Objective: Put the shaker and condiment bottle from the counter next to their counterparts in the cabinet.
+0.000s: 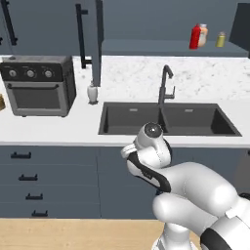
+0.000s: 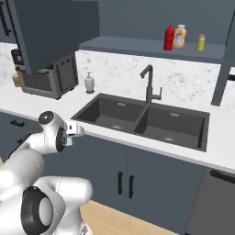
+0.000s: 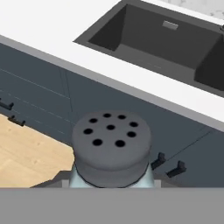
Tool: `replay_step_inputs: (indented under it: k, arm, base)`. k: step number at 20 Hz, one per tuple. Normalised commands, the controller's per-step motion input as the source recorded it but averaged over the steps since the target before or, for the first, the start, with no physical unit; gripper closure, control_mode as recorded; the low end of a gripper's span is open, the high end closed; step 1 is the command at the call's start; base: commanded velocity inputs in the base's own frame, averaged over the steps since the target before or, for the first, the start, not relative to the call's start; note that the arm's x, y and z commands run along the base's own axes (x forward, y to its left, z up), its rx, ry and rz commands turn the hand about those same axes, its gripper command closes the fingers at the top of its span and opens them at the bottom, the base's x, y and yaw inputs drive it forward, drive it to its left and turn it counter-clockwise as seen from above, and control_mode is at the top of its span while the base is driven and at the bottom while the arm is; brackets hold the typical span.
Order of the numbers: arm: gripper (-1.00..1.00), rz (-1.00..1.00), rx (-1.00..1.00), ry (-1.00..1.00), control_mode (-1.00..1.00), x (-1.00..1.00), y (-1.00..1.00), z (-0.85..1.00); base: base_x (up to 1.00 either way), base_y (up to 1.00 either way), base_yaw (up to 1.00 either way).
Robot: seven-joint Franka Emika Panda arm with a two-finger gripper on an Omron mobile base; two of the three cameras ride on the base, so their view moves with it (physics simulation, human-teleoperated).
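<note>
We have the condiment bottle already in the cabinet, beside the peach-orange bottle, with the yellow-olive shaker a little apart. The shaker is left: our gripper is clenched on it, held low in front of the counter, well below the shelf
</note>
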Motion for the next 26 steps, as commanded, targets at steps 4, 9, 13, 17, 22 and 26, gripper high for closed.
replay_step_inputs:
  k: [4,9,13,17,22,26]
  arm:
    - [1.0,0.0,0.0,0.0,1.0,0.0,0.0,0.0]
    - [1.0,0.0,0.0,0.0,1.0,0.0,0.0,0.0]
    - [1.0,0.0,0.0,0.0,1.0,0.0,0.0,0.0]
    - [1.0,0.0,0.0,0.0,1.0,0.0,0.0,0.0]
    - [1.0,0.0,0.0,0.0,1.0,0.0,0.0,0.0]
    - [1.0,0.0,0.0,0.0,1.0,0.0,0.0,0.0]
  base:
    - [0.13,-0.77,0.0]
    - [0.57,-0.76,0.0]
    - [0.83,-0.68,0.0]
    - [0.93,-0.46,0.0]
    - [0.82,-0.27,0.0]
    - [0.66,-0.3,0.0]
